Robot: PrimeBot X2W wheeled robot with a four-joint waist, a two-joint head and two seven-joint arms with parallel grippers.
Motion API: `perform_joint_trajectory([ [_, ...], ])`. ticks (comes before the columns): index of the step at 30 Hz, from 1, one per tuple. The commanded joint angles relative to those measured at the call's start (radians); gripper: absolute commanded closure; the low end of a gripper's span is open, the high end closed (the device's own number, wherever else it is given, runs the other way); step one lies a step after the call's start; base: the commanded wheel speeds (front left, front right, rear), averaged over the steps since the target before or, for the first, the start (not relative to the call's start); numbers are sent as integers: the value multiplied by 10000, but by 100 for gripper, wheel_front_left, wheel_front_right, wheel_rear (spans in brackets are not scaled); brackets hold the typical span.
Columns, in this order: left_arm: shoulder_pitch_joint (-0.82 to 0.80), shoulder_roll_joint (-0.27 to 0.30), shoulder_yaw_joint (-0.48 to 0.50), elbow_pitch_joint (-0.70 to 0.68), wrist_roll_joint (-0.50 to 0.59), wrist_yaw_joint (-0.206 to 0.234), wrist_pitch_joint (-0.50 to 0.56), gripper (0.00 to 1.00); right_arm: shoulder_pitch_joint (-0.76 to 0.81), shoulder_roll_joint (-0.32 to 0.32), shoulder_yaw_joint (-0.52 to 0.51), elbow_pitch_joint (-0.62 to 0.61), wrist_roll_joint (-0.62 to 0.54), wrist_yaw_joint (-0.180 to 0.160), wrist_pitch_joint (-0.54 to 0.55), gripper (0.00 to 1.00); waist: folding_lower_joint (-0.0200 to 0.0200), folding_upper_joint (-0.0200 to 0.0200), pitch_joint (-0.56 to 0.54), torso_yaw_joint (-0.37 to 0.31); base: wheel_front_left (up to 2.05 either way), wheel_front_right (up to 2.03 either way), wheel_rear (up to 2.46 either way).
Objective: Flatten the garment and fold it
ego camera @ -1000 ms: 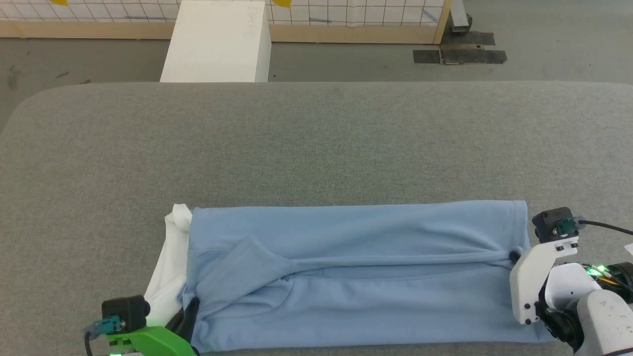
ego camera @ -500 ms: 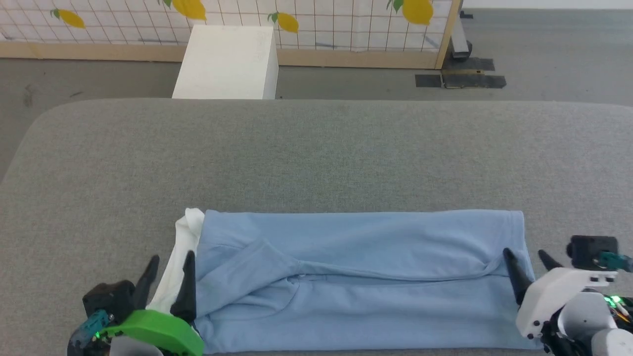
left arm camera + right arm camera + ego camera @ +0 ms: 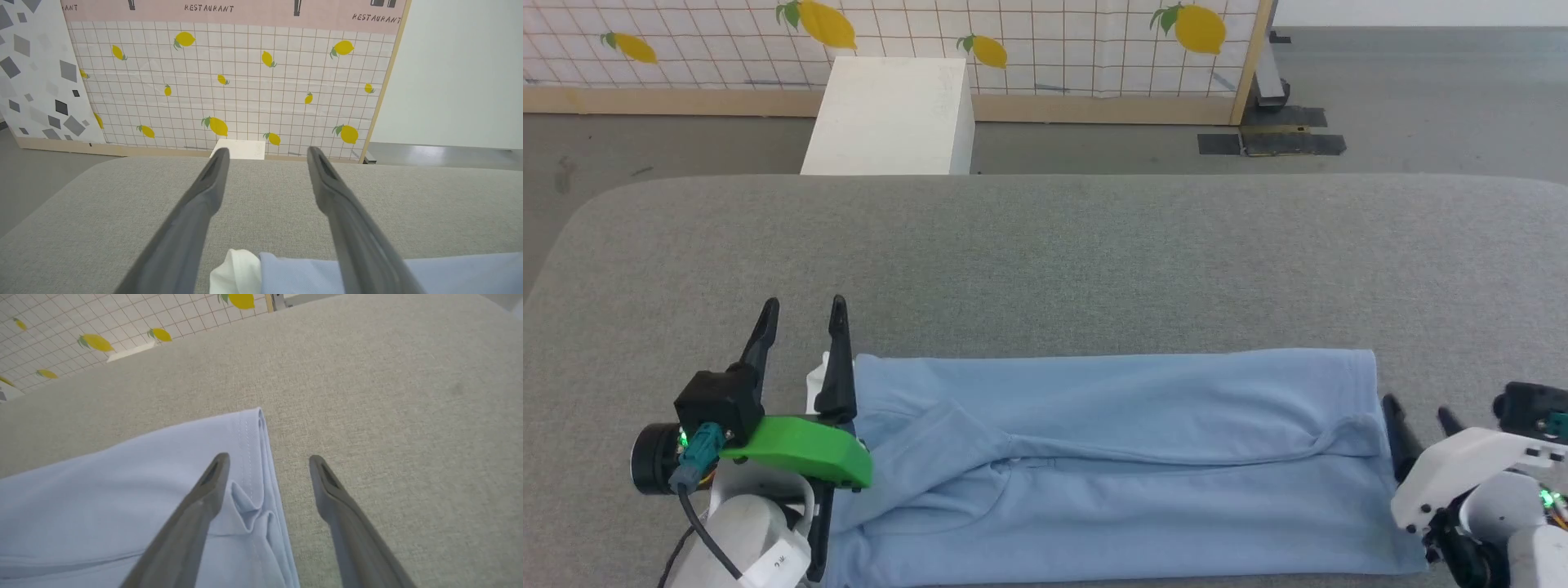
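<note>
Light blue soft-knit polo shirt [image 3: 1111, 465] lies along the near edge of the grey fabric-covered table [image 3: 1045, 261], narrowed to a long band. Both long sides are turned in toward the middle, a raised ridge runs down the centreline, and one sleeve sits as a flap near the neck. White collar [image 3: 815, 382] end points to the robot's left, hem end to its right. Left gripper [image 3: 803, 306] is at the collar end, dark fingers spread wide with nothing between them; the left wrist view has them straddling the collar corner, apparently above the cloth. Right gripper [image 3: 1417, 407] is at the hem end, fingers likewise apart and empty. The right wrist view puts one finger over a small bunched pucker at the hem and the other over bare table beside the edge. Read: lengthwise folds look done, crosswise fold not yet started, so roughly mid-task. The band isn't truly flat, and the next fold would lock in the ridge and hem pucker. Next move probably calls for smoothing the pucker outward, then a pinch through all layers at one end, carried low over to the other with edges square. The knit looks limp, so a shallow pinch likely grabs only the top layer and opens the fold.
</note>
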Motion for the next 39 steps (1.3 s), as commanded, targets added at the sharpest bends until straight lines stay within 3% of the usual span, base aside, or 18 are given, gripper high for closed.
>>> perform_joint_trajectory([
  [1, -124, -140, 151, 109, 163, -105, -47, 0, -274, 14, -57, 436, 13, -15, 313, 0, 0, 0, -24, -51, 0, 0, 0],
  [13, -23, -896, 979, 554, 847, -793, -48, 0, -1141, 15, 81, 2465, -675, -15, 3227, 0, 0, 0, 88, -38, 0, 0, 0],
  [14, -19, -935, 1020, 582, 891, -835, -48, 0, -1130, 16, 97, 2523, -637, -15, 3474, 15, 0, 0, 89, -30, 0, 0, 0],
  [16, -12, -1027, 1134, 640, 980, -930, -48, 0, -1092, 16, 172, 2524, -581, -15, 3879, 89, 0, 0, 93, -25, 0, 0, 0],
  [17, -10, -1051, 1184, 667, 1012, -972, -48, 0, -1074, 16, 198, 2466, -600, -15, 3937, 100, 0, 0, 96, -29, 0, 0, 0],
  [25, -20, -1278, 1530, 857, 1287, -1268, -49, 0, -868, 16, -203, 1769, -1076, -15, 3718, 100, 0, 0, 107, -118, 0, 0, 0],
  [35, -51, -1570, 1836, 947, 1635, -1593, -49, 0, -821, 16, -2926, 587, -3600, -15, 2447, 100, 0, 0, 246, -127, 0, 0, 0],
  [39, 19, -1619, 1952, 995, 1718, -1689, -49, 0, -831, 16, -3577, 431, -4284, -15, 2079, 100, 0, 0, 210, -141, 0, 0, 0],
])
